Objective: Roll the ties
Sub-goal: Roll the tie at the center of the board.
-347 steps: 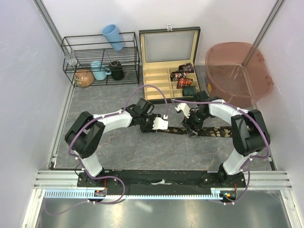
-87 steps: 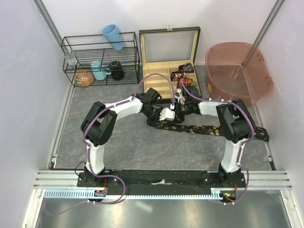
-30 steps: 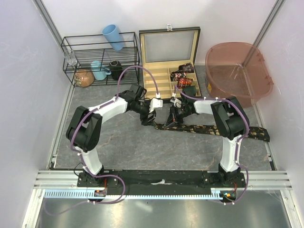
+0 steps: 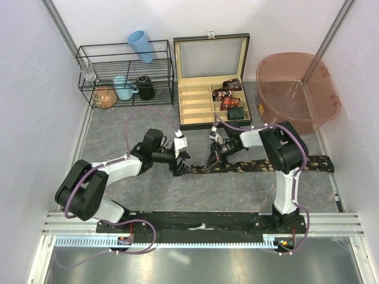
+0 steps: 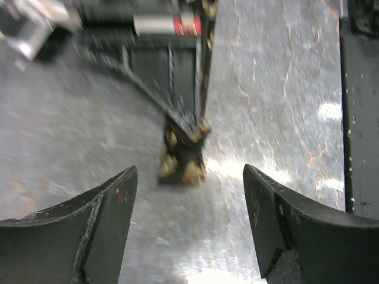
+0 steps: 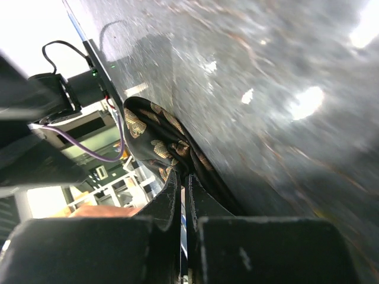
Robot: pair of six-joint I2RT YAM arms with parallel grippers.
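Right gripper [image 6: 182,188] is clamped tight on the tie [image 4: 267,164] near its end. Left gripper [image 5: 188,173] gapes wide, grasping nothing, the tie's tip just ahead of its fingers.

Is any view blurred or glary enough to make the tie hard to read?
Top external view: sharp and evenly lit, the tie easy to read. Left wrist view: motion blur softens the tie's end, with glare on the table. Right wrist view: table streaked and glary; the tie's print fairly clear.
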